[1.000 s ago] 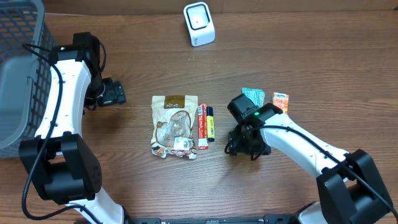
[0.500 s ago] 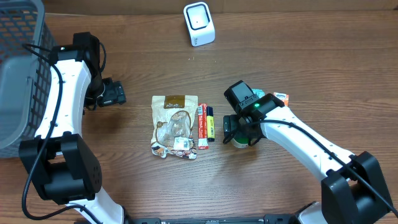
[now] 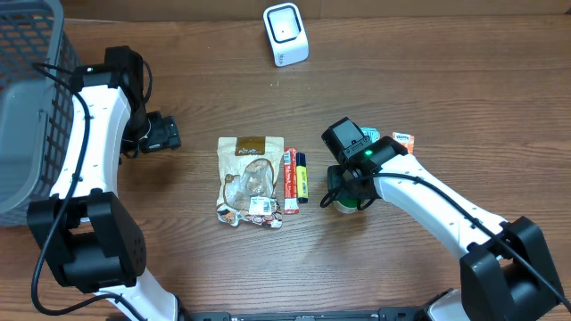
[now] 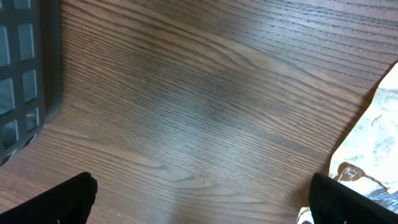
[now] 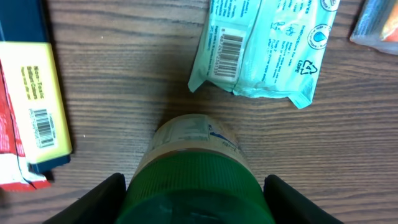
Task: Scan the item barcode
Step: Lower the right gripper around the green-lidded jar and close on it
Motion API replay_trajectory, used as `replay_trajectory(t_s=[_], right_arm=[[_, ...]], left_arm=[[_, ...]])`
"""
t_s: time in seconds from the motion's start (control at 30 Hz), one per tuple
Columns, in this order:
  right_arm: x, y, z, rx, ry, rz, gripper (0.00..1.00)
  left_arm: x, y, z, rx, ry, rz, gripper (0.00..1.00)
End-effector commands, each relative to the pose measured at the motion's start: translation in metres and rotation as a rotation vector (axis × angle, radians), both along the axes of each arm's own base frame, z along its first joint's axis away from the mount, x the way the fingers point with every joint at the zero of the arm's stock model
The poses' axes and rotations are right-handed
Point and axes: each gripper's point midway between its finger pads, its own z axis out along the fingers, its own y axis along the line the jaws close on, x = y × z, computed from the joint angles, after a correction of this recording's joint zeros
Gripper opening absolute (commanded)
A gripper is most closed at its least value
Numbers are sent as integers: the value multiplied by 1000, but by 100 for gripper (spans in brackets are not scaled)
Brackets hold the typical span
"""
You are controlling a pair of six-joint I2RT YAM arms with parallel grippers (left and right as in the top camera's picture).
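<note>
A jar with a green lid (image 5: 193, 180) and a pale label stands on the wooden table, right of centre (image 3: 347, 203). My right gripper (image 5: 194, 202) hangs straight over it, closed, one finger against each side of the lid; a thin strip of wood shows beside the right finger (image 5: 292, 199). In the overhead view the right gripper (image 3: 343, 192) covers most of the jar. The white scanner (image 3: 285, 34) stands at the table's far edge. My left gripper (image 4: 202, 199) is wide open over bare wood at the left (image 3: 163, 134), with nothing between its fingers.
A teal wipes pack (image 5: 267, 46) with a barcode lies just beyond the jar, an orange packet (image 3: 403, 143) to its right. Red (image 3: 290, 180) and yellow (image 5: 34, 102) sticks and a brown snack bag (image 3: 251, 178) lie mid-table. A grey basket (image 3: 31, 107) stands far left.
The right gripper shifted forward to sit over the jar; its jaws widened, then narrowed around the lid. The left arm stayed still.
</note>
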Motion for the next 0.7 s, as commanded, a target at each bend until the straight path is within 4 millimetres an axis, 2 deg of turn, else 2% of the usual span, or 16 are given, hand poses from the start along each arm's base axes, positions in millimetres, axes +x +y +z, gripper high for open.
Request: replay_trajectory(t_s=[0.0, 0.23, 0.43, 0.6, 0.67], right_arm=[[-8, -3, -4, -5, 37, -3, 60], [-27, 4, -6, 48, 127, 3, 61], [-28, 4, -6, 50, 135, 3, 65], [-28, 3, -6, 43, 131, 3, 75], [-28, 3, -6, 43, 130, 3, 85]], left_arm=[[3, -3, 1, -4, -1, -26, 100], [3, -3, 1, -4, -1, -26, 100], [3, -3, 1, -4, -1, -27, 100], [3, -3, 1, -5, -1, -26, 100], [3, -3, 1, -4, -1, -26, 100]])
